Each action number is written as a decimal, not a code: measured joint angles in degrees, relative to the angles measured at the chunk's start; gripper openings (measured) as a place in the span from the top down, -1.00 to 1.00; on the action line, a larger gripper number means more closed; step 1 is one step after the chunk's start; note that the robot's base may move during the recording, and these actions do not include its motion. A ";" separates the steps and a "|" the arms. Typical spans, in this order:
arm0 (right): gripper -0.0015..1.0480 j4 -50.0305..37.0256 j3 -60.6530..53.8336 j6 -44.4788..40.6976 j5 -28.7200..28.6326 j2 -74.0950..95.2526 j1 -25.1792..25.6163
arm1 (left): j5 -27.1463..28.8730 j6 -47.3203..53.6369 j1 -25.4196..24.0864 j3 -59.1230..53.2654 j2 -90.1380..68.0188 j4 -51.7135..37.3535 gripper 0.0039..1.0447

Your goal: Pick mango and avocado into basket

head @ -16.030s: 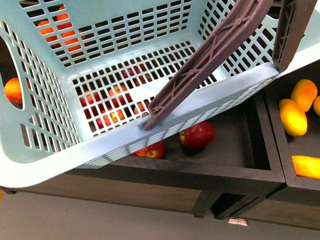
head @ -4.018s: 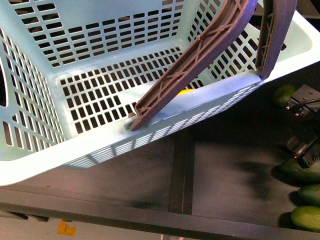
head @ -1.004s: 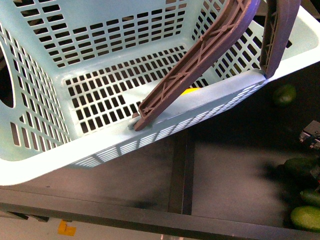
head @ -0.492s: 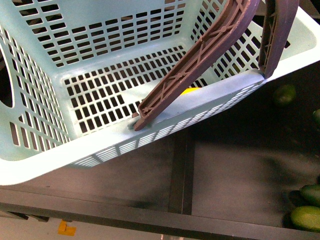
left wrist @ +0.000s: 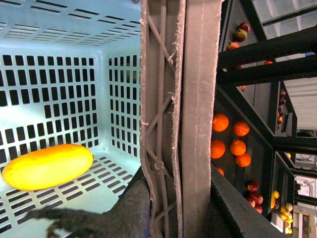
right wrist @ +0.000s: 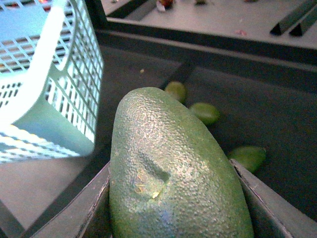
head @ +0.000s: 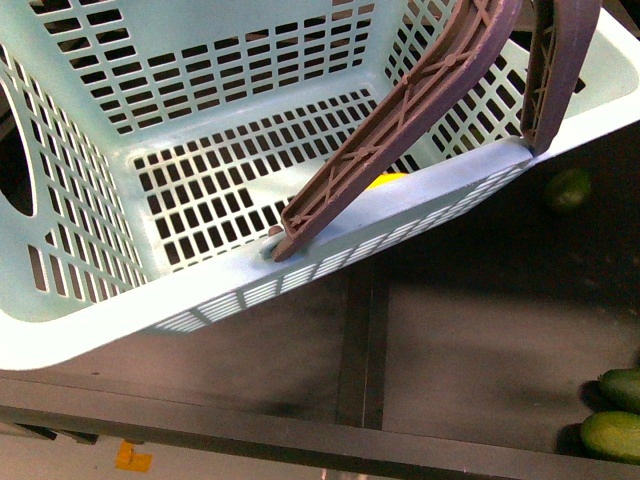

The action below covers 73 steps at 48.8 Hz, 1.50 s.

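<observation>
Right wrist view: our right fingers (right wrist: 265, 198) clench the avocado (right wrist: 173, 173), held above the shelf (right wrist: 282, 114), ready to go to the basket (head: 90, 335). We judge our left fingers (left wrist: 131, 208) clamped on its brown handle (left wrist: 193, 124), so it hangs tilted, mouth open. The mango (left wrist: 47, 166) already lies on the basket floor.

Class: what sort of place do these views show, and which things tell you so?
Probably a shop's fruit display, or a mock-up of one: a teal shopping basket, dark shelves holding sorted oranges, and loose avocados lying in a dark bin.
</observation>
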<state>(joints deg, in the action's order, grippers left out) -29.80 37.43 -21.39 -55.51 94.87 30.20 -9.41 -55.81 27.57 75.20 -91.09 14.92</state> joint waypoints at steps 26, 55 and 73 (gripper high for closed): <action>-0.08 -21.42 -4.70 28.24 14.88 -9.68 -24.02 | 0.00 0.00 0.00 0.00 0.00 0.00 0.62; -0.64 -17.75 9.16 31.67 42.95 3.34 -48.61 | -0.02 -0.07 0.00 0.00 0.00 0.00 0.62; -0.83 -12.44 7.69 33.09 51.63 -4.74 -43.65 | 0.22 0.04 -0.15 -0.02 -0.02 0.02 0.62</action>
<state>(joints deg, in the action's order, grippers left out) -42.24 45.12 11.70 -3.88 90.13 -13.45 -9.19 -55.77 27.42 75.18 -91.11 14.94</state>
